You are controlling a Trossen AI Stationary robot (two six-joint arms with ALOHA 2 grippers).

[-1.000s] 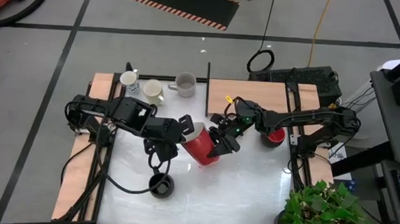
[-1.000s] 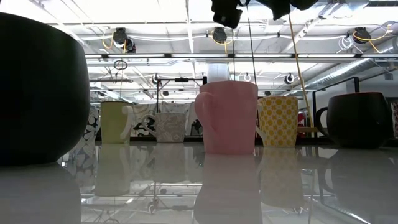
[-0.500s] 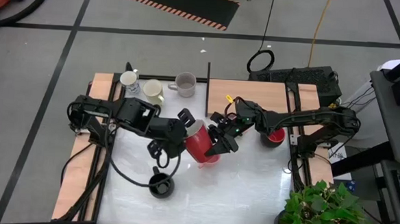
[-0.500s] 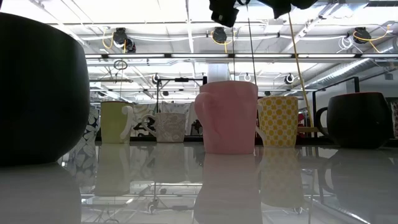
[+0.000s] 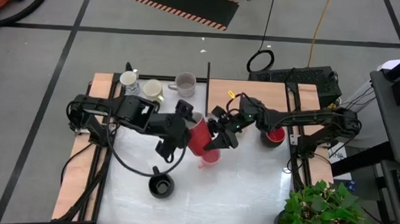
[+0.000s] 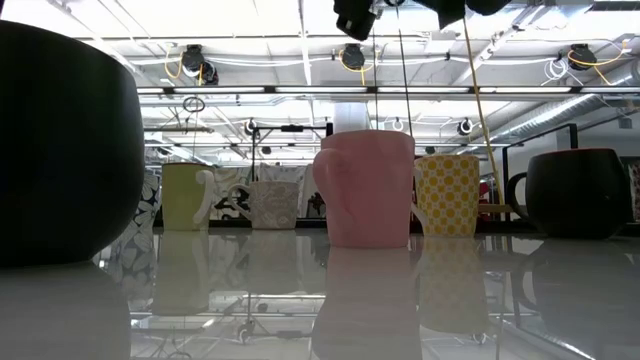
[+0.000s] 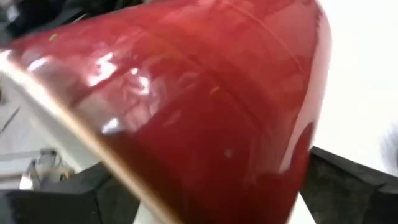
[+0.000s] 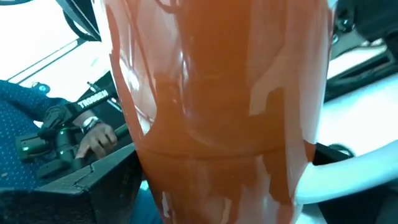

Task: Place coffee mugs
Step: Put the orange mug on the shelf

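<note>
Red mug (image 5: 200, 137): glossy, tilted, raised over the table's middle, filling both wrist views. 
Black mug with a red inside (image 5: 275, 136): upright at the right edge. 
Black mug (image 5: 160, 186): upright near the front, handle pointing back. 
Pink mug (image 6: 366, 187): upright, mid-table in the low view. 
Grey mug (image 5: 185, 84): upright at the back, handle to the left. 
Cream mug (image 5: 152, 89): upright, just left of the grey. 
White mug with dark marks (image 5: 129, 80): upright, at the back-left corner. 
Yellow checked mug (image 6: 447, 195): upright, just beside the pink.
</note>
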